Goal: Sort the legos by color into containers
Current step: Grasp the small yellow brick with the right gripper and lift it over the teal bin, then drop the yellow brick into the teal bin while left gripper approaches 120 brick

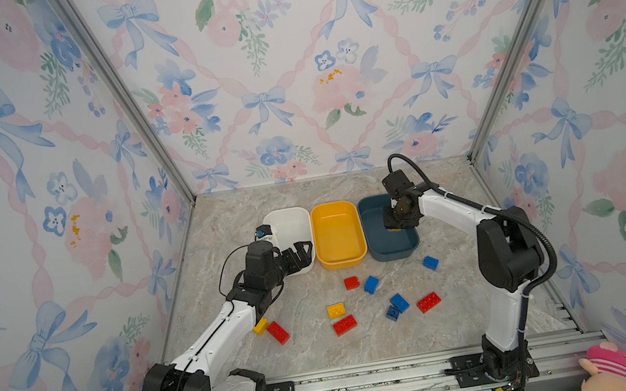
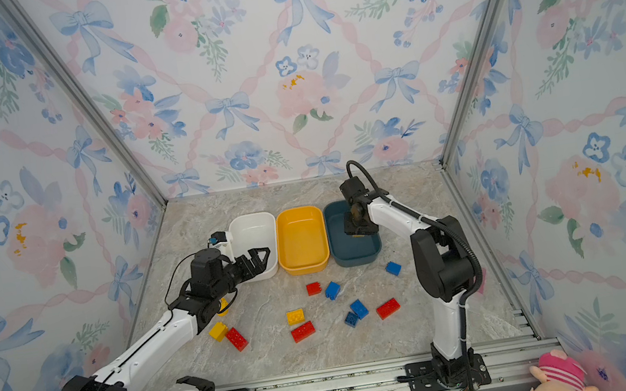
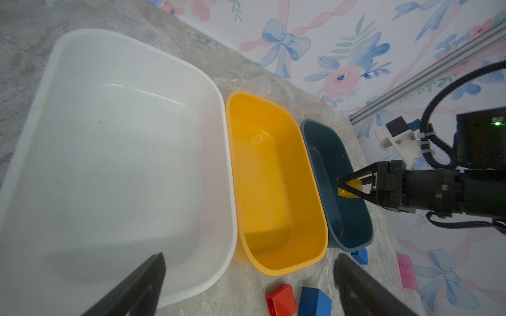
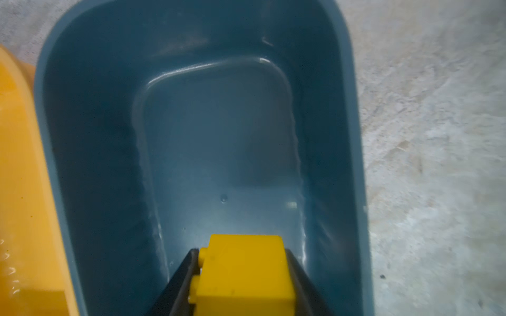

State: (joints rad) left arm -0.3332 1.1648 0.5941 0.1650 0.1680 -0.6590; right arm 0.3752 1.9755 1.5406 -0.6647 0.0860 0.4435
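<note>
Yellow chunky studded plastic brick (image 4: 246, 279), pinched in the right end effector (image 4: 241, 257) above the floor of the dark teal-blue plastic tub (image 4: 90, 136); by colour better released low over the yellow-orange plastic tub (image 1: 341, 261) just beside that end effector; left end effector (image 1: 301, 253) agape, empty, over white plastic tub (image 1: 289, 219).

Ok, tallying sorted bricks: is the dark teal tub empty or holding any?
Empty. The teal tub shows a bare floor; the yellow brick over it sits clamped in the right gripper.
</note>
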